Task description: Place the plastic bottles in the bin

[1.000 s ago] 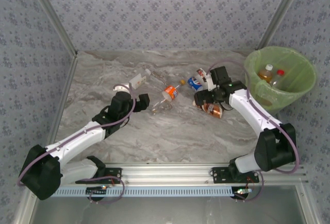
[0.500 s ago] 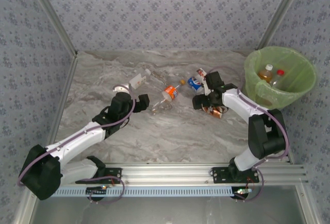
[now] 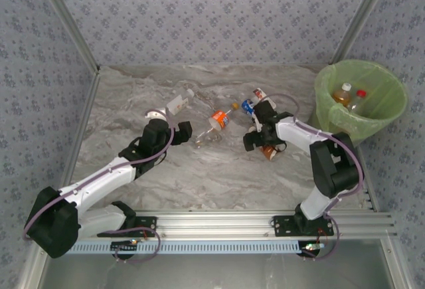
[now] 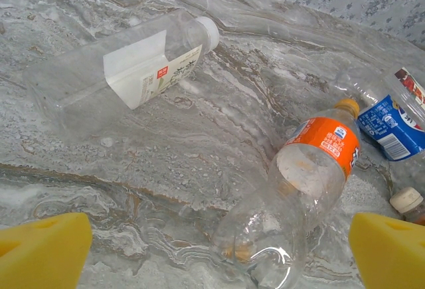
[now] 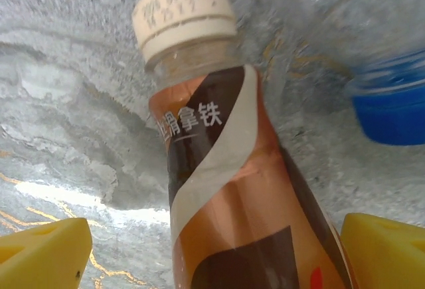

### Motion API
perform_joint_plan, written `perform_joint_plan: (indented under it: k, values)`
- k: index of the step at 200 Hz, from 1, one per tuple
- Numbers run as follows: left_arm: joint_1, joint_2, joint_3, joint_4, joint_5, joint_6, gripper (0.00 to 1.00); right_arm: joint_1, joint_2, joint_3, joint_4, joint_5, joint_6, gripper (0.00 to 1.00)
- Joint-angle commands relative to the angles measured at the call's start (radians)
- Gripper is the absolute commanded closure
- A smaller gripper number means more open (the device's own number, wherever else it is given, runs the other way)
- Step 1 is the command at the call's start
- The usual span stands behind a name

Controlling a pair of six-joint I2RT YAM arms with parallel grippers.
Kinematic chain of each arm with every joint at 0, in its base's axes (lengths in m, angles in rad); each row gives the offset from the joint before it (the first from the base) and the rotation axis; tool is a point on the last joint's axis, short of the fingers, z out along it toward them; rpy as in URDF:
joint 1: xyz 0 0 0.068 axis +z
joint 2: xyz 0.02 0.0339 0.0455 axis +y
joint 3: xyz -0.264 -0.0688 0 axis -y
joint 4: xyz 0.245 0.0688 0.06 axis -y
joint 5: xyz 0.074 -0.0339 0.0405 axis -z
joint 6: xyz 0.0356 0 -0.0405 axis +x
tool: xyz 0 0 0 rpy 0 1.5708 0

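We are looking at a marble table with five bottles lying loose on it and the bin standing at its far right corner. Two bottles are already sitting inside the bin's green liner, one with a white cap and one with a red cap. The left claw is hanging over the middle of the table with its jaws spread wide and gripping nothing. In its wrist view the left claw is showing both yellow pads at the bottom corners, with the base of the orange-label bottle lying between them but apart from both. That orange-label bottle is lying on its side, cap pointing away from the arms. The white-label bottle is lying farther left and back, well apart from the left claw, and we are seeing it on its side in the wrist view too. The right claw is reaching leftward, away from the bin, and is sitting low over the brown bottle. Its jaws are standing wide apart, straddling the brown bottle without clamping it: the right claw is showing bare table between the left pad and the bottle. We cannot tell whether the other pad is touching. The blue-label bottle is lying just behind it.
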Motion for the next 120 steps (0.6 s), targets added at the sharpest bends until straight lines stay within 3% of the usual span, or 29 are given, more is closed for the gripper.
perform_joint_plan:
  k: [1, 26, 47, 120]
  values:
    - [0.004, 0.005, 0.005, 0.03, -0.003, -0.014, 0.01, 0.024, 0.042, 0.018, -0.047, 0.063, 0.048, 0.03]
    - [0.004, 0.007, 0.003, 0.029, -0.003, -0.014, 0.01, 0.045, 0.075, 0.048, -0.098, 0.075, 0.06, 0.08]
    - [0.004, 0.003, 0.002, 0.026, -0.004, -0.014, 0.01, 0.059, 0.098, 0.064, -0.125, 0.098, 0.087, 0.2]
    - [0.004, -0.007, -0.002, 0.028, 0.003, -0.011, 0.01, 0.068, 0.119, 0.079, -0.138, 0.071, 0.14, 0.27]
